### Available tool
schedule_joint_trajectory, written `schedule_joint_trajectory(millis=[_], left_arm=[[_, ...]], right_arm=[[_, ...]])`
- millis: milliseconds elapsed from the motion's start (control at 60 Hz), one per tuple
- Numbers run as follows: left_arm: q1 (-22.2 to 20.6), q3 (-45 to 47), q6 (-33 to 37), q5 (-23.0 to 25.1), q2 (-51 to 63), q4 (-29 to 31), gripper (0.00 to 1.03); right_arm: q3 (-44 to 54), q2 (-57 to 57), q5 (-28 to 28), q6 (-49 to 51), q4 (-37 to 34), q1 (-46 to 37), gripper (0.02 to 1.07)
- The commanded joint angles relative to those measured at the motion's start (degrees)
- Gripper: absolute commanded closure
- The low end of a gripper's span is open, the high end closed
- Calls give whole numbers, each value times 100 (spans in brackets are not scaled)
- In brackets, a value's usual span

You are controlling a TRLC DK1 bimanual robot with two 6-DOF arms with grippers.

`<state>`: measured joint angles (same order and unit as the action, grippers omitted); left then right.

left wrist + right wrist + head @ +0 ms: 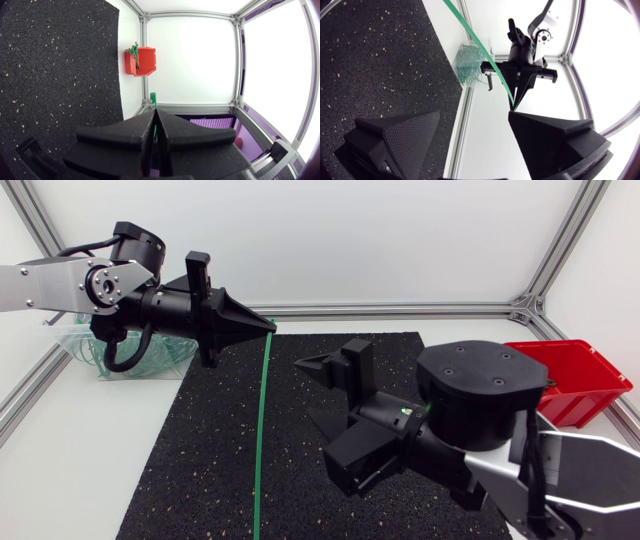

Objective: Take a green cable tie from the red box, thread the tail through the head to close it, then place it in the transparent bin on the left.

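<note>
Green plastic cable tie [260, 430] clamped at one end in my left tool [271, 327], stretching over the black speckled mat [190, 460]; my right tool [475, 117] sits wide open.

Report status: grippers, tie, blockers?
Left gripper shut on cable tie; right gripper open, empty. Tie straight, unthreaded, over mat. No blockers seen.
</note>
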<state>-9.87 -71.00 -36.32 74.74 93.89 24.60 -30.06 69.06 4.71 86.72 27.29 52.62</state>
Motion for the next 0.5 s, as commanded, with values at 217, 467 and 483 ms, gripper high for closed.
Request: schedule_joint_trajectory(millis=[217,467,483], left_arm=[[328,-230,283,137,429,150,100],[249,-203,1048,14,552,625,100],[257,-203,1091,-21,543,625,100]], right_arm=[[554,600,-638,1541,1314,38,7],[836,961,-1060,2086,1965,11,12],[844,969,-1077,2095,1965,3,12]])
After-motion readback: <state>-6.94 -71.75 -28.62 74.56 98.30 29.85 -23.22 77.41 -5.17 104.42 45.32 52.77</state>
